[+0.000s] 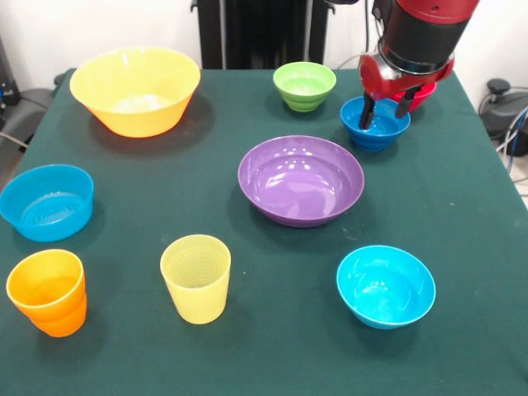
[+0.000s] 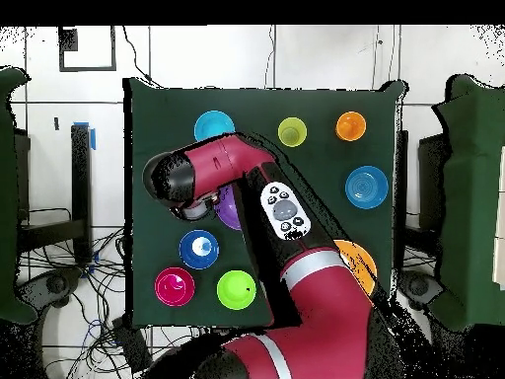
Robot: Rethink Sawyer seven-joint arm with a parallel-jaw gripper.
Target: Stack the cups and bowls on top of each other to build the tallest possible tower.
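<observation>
A red and black robot arm comes down at the table's far right corner, seen from across the table. Its gripper (image 1: 386, 109) hangs high over the table, on the near side of the dark blue bowl (image 1: 375, 125), black fingers (image 1: 365, 114) spread apart and holding nothing — both tips are well above the table and only overlap the bowl in this view. The bowl sits upright, mouth up, but a straight drop from here would not reach its rim.

Just behind the gripper, mostly hidden, a sliver of the red bowl (image 1: 423, 95) shows; from above it appears as a round magenta-red shape (image 2: 175, 286) near the robot-side edge, beside the lime green bowl (image 2: 236, 289). Whether a cup sits in it cannot be told.

The dark green table (image 1: 462, 206) carries the rest, well apart:
- purple bowl (image 1: 301, 180) at centre
- yellow-orange bowl (image 1: 135, 89) at the far left corner
- light blue bowl (image 1: 46, 202) at the left edge
- orange cup (image 1: 48, 292) at the near left corner
- pale yellow cup (image 1: 196, 277) near the front edge
- cyan bowl (image 1: 385, 285) toward the near right

Beyond the table are pale walls, cables and dark stands.
</observation>
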